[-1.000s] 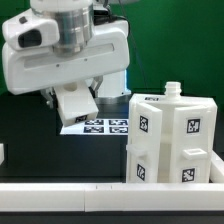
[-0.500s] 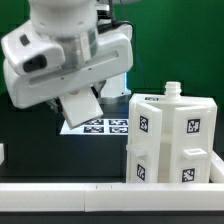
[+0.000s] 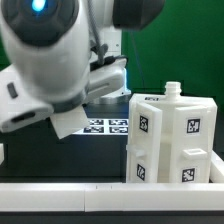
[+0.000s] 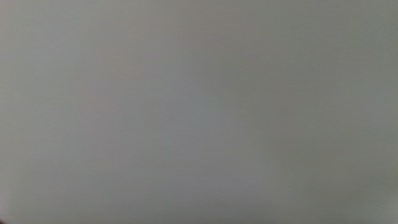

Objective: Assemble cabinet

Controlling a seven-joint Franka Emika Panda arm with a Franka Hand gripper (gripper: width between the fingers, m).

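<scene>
The cabinet (image 3: 170, 140) is a white boxy body with several small black-and-white tags on its faces and a short round knob on top. It stands upright at the exterior view's right, near the front. The robot's big white housing (image 3: 55, 60) fills the upper left of that view, and a white block held in the gripper hangs below it, left of the cabinet and apart from it. No fingers show. The wrist view is a uniform grey blur with nothing recognisable in it.
The marker board (image 3: 108, 127) lies flat on the dark table behind the cabinet, partly covered by the arm. A white rail (image 3: 110, 205) runs along the front edge. A small white object (image 3: 2, 152) shows at the left edge.
The arm's housing has swung and turned, now looming larger and further to the exterior view's left. The white block it holds has moved down and left. The cabinet has not moved.
</scene>
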